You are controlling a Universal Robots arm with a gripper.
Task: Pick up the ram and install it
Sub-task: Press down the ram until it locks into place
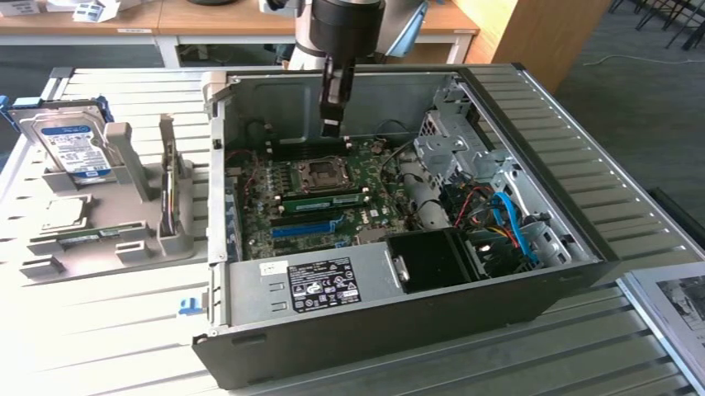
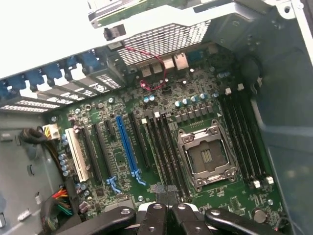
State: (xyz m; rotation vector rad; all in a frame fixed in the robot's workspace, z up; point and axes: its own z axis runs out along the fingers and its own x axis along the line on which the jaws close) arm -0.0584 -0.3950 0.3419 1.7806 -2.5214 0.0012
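Note:
A long green ram stick (image 1: 324, 199) stands on edge in a slot of the motherboard (image 1: 289, 177), just in front of the empty processor socket (image 1: 323, 171). My gripper (image 1: 333, 126) hangs inside the open computer case, above the far part of the board and clear of the stick. Its two fingers are pressed together with nothing between them. In the wrist view the shut gripper (image 2: 165, 193) hovers over the black memory slots (image 2: 164, 147) beside the open socket (image 2: 206, 159).
The black computer case (image 1: 364, 322) lies open on a slatted table, with drive cages and cables (image 1: 501, 219) at the exterior view's right. A grey holder (image 1: 121, 235) at the left carries a hard drive (image 1: 72, 148), a square silver chip (image 1: 66, 213) and a thin upright card (image 1: 167, 177).

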